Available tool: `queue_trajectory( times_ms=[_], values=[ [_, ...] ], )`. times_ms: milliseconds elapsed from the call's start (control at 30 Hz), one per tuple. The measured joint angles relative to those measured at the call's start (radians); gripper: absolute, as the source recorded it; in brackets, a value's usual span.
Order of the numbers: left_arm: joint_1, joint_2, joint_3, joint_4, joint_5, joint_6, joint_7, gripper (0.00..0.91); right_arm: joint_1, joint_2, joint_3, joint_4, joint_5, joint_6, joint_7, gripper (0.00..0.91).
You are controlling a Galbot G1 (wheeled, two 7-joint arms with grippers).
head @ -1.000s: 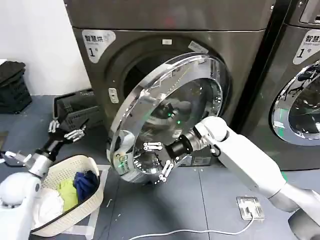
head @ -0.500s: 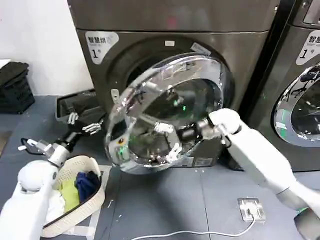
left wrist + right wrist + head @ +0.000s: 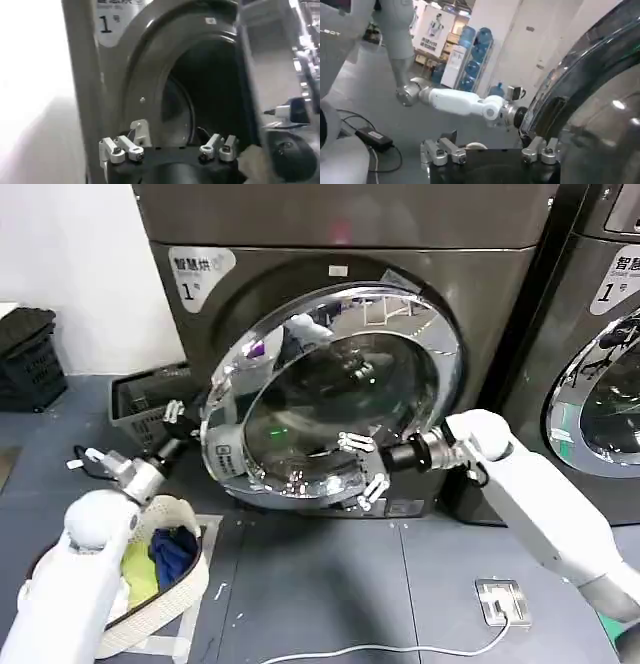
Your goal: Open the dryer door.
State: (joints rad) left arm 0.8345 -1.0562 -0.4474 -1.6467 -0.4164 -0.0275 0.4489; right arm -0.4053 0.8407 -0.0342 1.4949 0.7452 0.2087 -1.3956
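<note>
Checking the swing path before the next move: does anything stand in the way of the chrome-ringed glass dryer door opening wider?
Possibly. The dryer door stands ajar, the open right gripper at its glass. The open left gripper hangs beside its free edge, with the dark plastic crate behind.

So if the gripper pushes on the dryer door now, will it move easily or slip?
The dryer door probably swings stiffly as one rigid piece, since it hangs partly open from the dryer. Its polished chrome ring looks slippery. The right gripper, open at the lower rim, may slide along it.
</note>
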Motion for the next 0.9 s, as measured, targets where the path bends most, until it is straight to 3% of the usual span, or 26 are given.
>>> queue_trajectory(
  times_ms=[267,600,900],
  values=[
    [0.029,0.015,0.025,-0.033,-0.008,-0.011,0.012,0.907,-0.156,-0.104,0.177,0.068,0.033,-0.003,0.0,0.907],
    [0.097,0.043,0.065,-0.108,-0.019,-0.032,0.026,0.907,-0.512,-0.229,0.537,0.181,0.095,-0.001,0.006,0.907],
    [0.132,0.042,0.141,-0.19,-0.019,-0.044,0.033,0.907,-0.928,-0.216,0.969,0.259,0.124,0.042,0.006,0.907]
  ],
)
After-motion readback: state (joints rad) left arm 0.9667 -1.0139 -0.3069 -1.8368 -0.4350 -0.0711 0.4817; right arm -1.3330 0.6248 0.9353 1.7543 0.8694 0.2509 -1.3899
